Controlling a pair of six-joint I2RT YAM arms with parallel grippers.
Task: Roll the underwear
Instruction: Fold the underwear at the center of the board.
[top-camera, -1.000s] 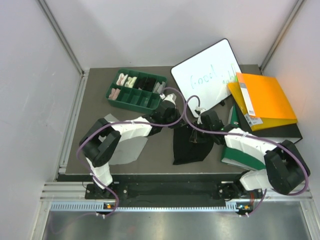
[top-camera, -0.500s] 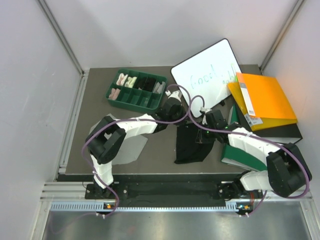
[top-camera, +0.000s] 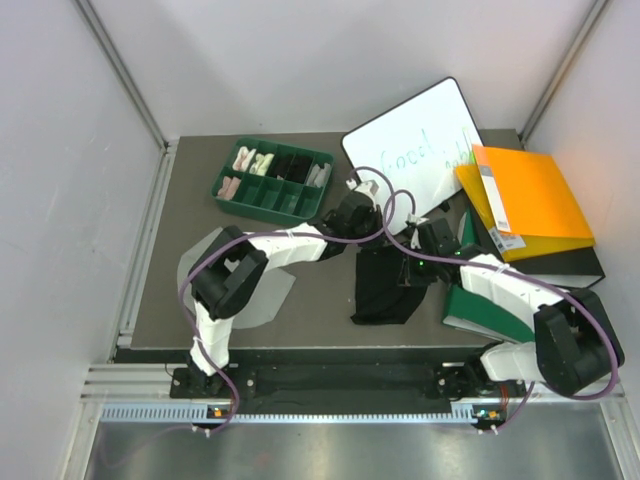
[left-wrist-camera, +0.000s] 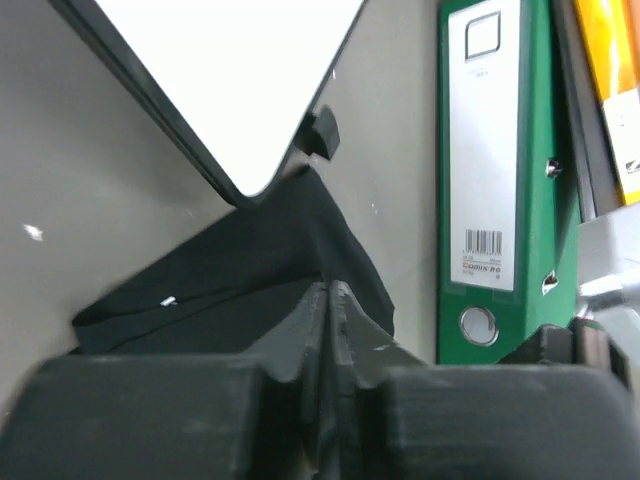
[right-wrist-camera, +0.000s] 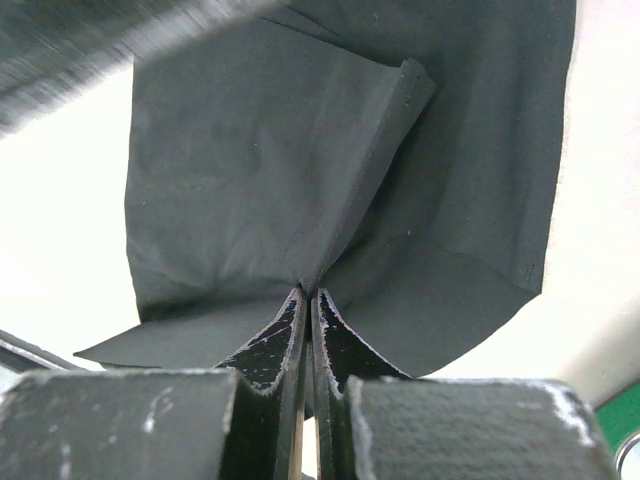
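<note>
Black underwear (top-camera: 383, 295) clamped by both: left gripper (left-wrist-camera: 327, 297) at its 12 o'clock edge, right gripper (right-wrist-camera: 305, 300) at 2 o'clock.

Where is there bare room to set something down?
Bare mat left of the tray, and the front strip between grey briefs and black briefs. Right side is crowded: whiteboard, binders.
</note>
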